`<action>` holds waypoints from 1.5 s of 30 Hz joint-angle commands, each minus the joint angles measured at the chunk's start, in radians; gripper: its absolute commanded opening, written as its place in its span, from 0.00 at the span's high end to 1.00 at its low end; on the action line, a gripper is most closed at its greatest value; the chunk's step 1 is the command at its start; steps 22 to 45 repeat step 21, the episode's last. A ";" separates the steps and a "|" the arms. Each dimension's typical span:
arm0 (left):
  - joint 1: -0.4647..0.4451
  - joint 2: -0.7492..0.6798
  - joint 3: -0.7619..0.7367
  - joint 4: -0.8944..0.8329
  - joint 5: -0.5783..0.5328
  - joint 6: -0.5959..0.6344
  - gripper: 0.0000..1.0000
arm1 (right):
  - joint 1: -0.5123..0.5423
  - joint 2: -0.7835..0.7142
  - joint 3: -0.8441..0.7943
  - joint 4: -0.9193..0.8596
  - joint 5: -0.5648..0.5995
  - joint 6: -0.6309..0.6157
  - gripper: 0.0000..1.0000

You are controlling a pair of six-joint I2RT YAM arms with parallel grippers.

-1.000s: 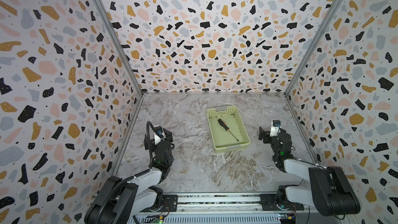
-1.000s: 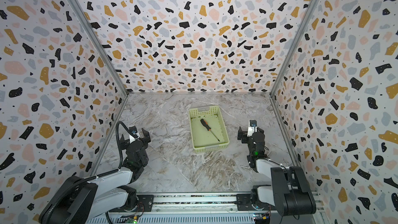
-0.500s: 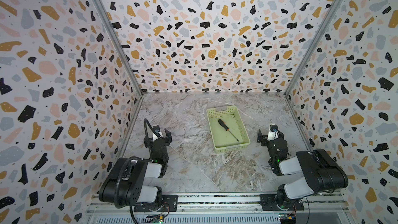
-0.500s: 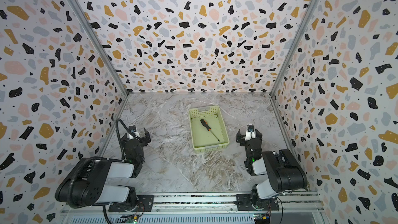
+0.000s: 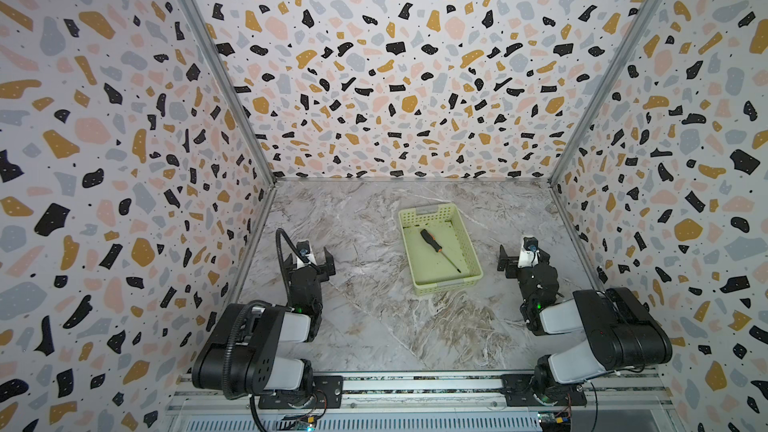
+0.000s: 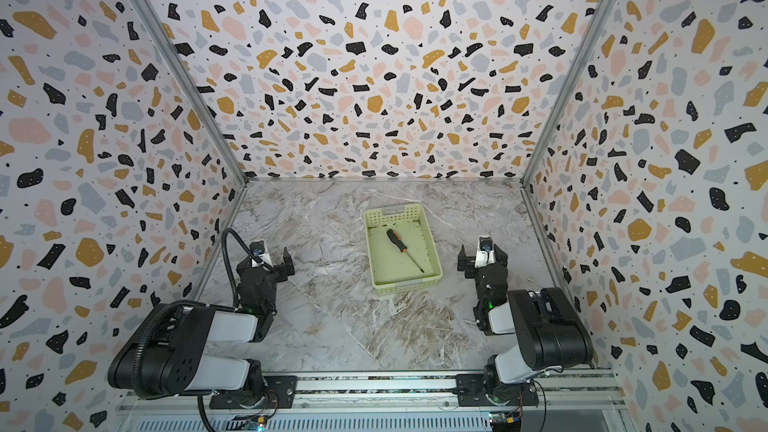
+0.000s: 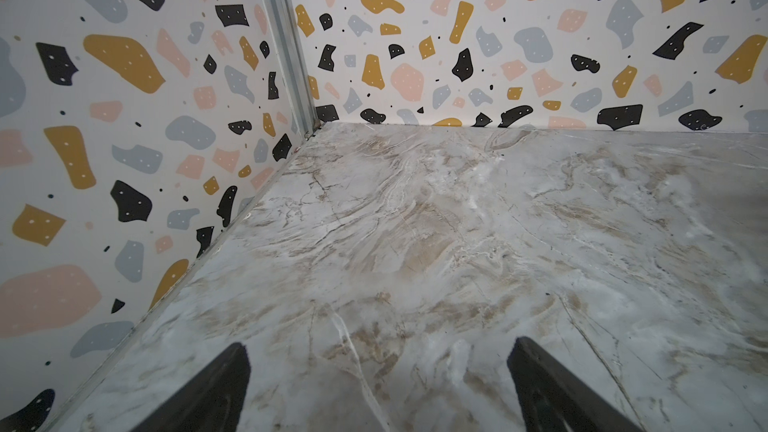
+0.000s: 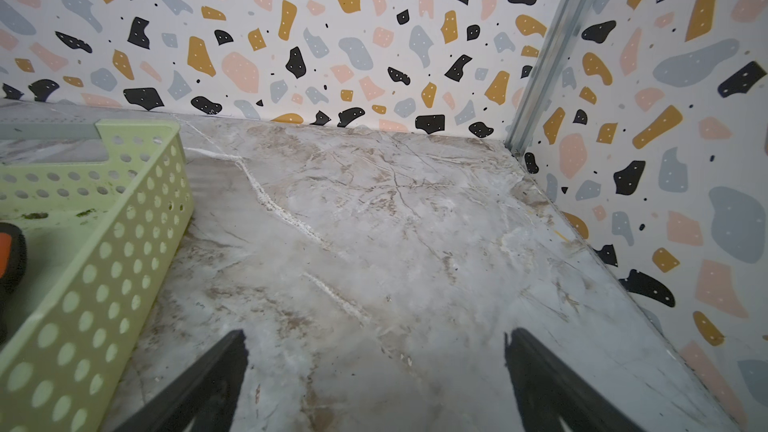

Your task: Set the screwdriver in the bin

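Observation:
The screwdriver [image 5: 430, 240] [image 6: 395, 239], black-handled with an orange band, lies diagonally on the floor of the pale yellow-green bin [image 5: 449, 284] [image 6: 406, 284], which sits mid-table in both top views. My left gripper [image 5: 313, 261] [image 6: 268, 263] rests low at the table's left, well away from the bin; in the left wrist view the left gripper [image 7: 379, 347] is open over bare marble. My right gripper [image 5: 524, 259] [image 6: 483, 261] [image 8: 375, 337] is to the right of the bin, open and empty. The right wrist view shows the bin's perforated wall [image 8: 124, 243] and a bit of the screwdriver handle [image 8: 8, 251].
Terrazzo-patterned walls [image 5: 395, 76] enclose the marble table [image 5: 395, 326] on three sides. A metal rail [image 5: 415, 384] carrying both arm bases runs along the front edge. Both arms are folded back near that rail.
Both arms have shifted at the elbows. The grippers have barely shifted and stay open. The screwdriver and bin have not moved.

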 commanded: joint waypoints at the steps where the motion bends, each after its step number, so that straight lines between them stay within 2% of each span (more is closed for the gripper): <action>1: 0.004 -0.010 0.020 0.040 0.004 -0.006 0.00 | -0.003 -0.009 0.016 -0.001 -0.005 0.009 0.01; 45: 0.003 -0.012 0.020 0.040 0.002 -0.005 0.00 | -0.004 -0.008 0.020 -0.008 -0.008 0.010 0.01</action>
